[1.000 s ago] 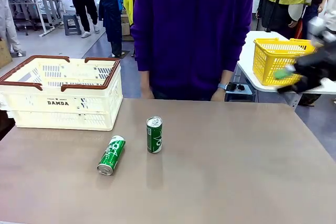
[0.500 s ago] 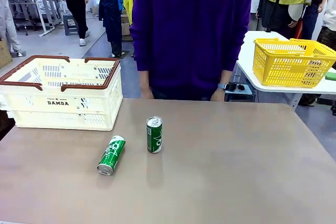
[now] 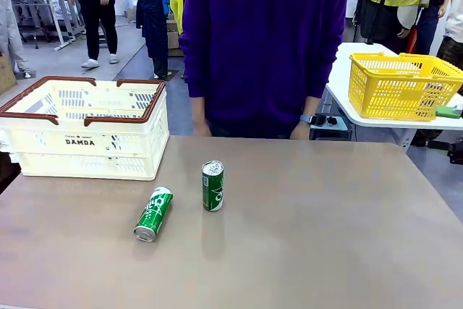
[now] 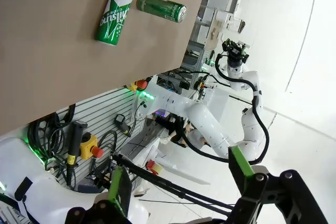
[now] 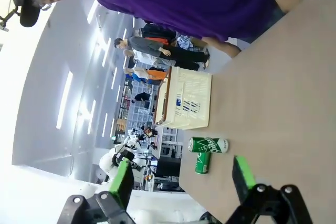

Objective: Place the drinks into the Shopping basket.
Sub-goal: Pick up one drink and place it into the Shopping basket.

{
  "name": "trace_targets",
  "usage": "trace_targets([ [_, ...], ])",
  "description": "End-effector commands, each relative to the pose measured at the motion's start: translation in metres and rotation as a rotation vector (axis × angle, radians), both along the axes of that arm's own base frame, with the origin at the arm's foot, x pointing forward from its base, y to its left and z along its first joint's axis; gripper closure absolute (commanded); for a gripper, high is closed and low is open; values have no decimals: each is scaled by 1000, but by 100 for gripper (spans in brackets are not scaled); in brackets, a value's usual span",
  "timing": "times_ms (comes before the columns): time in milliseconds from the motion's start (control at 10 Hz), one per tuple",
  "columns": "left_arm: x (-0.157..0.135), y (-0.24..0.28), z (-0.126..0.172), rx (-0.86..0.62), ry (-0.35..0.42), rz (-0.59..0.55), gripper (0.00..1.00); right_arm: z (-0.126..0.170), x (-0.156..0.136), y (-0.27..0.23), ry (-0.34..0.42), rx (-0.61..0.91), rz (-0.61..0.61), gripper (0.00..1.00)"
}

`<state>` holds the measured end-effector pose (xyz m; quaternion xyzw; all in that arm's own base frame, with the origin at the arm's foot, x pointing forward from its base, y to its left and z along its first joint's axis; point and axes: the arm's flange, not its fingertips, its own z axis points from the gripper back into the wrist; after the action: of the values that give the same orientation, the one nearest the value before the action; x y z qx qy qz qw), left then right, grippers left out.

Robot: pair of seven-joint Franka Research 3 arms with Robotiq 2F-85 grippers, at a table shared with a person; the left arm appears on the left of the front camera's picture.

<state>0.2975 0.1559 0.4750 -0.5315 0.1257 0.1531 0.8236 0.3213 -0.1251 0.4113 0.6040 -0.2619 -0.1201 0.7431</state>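
Note:
Two green drinks cans stand on the brown table (image 3: 325, 236). One can (image 3: 213, 186) is upright near the middle. The other can (image 3: 153, 213) lies on its side to its left, silver end toward me. The cream Shopping basket (image 3: 87, 132) with brown rim and "DAMDA" lettering sits at the table's far left. My left gripper (image 4: 178, 182) is open and holds nothing, well away from the lying can (image 4: 114, 15) and the upright can (image 4: 161, 8). My right gripper (image 5: 182, 179) is open too, off the table's side, looking at the upright can (image 5: 208, 145), the lying can (image 5: 202, 162) and the basket (image 5: 186, 99).
A person in a purple top (image 3: 264, 41) stands at the far edge, hands down behind it. A yellow mesh basket (image 3: 401, 85) sits on a white side table at the right. Other people stand farther back.
The right arm, seen one second ago at the right edge by the yellow basket, has drawn mostly out of the front view. Cans and basket have not moved.

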Motion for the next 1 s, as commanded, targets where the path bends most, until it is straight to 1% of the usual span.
trace_targets([
  [0,0,0,0,0,0,0,0,5,-2,-2,-8,21,2,0],
  [100,14,1,19,55,159,140,0,5,-2,-2,-8,21,2,0],
  [200,33,-37,46,134,272,111,0,5,-2,-2,-8,21,2,0],
  [300,59,-95,70,304,325,109,0,5,-2,-2,-8,21,2,0],
  [400,86,-149,81,435,368,99,0,5,-2,-2,-8,21,2,0],
  [500,110,-209,89,492,370,24,0,5,-2,-2,-8,21,2,0],
  [600,129,-268,92,571,362,82,0,5,-2,-2,-8,21,2,0],
  [700,142,-331,86,672,333,158,0,5,-2,-2,-8,21,2,0],
  [800,145,-379,74,764,302,126,0,5,-2,-2,-8,21,2,0],
  [900,142,-415,58,836,286,104,0,5,-2,-2,-8,21,2,0],
])
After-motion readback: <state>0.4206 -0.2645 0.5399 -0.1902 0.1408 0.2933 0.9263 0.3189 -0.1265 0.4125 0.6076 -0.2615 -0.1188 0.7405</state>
